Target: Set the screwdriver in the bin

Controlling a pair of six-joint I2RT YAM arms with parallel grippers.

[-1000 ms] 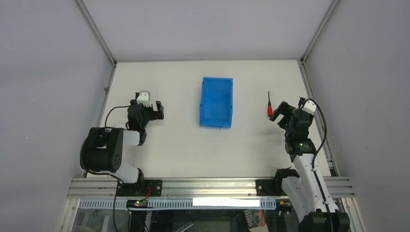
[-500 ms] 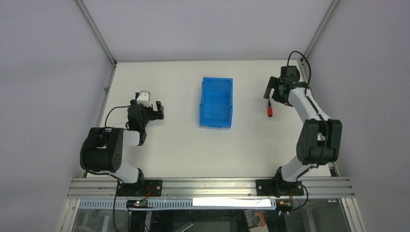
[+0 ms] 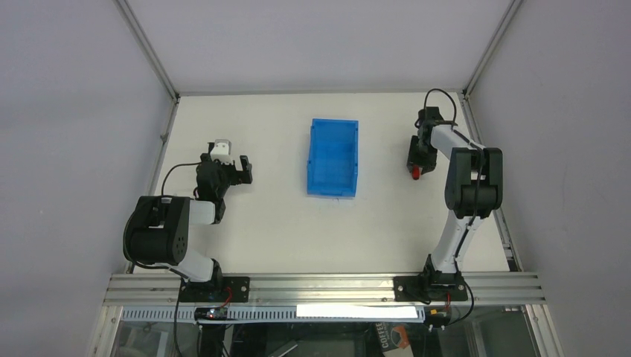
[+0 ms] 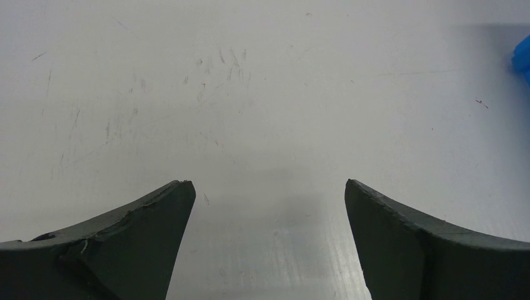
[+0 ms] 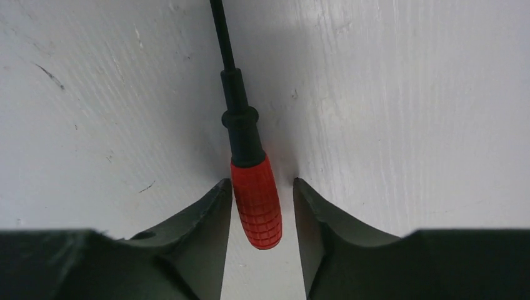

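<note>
Operator: What room is there around the work?
Spotter: You have open tabletop on every side of the bin, which sits mid-table with its long sides running near to far. Your tight side is the right: the screwdriver lies on the tabletop well right of the bin, near the rail along the right edge.
Operator: How does it lie?
Spotter: Flat. In your right wrist view its long axis runs almost straight up the frame, black shaft pointing away and leaning slightly left, red handle nearest the camera.
Operator: And the arms?
Spotter: Your right arm is stretched far out, elbow high, wrist bent down over the handle. The right gripper has its fingers standing close on either side of the red handle; one looks to touch it, a sliver of tabletop shows beside the other, so it is not pinching yet. Your left gripper sits low on the left, well apart from the bin, fingers spread wide above the tabletop
</note>
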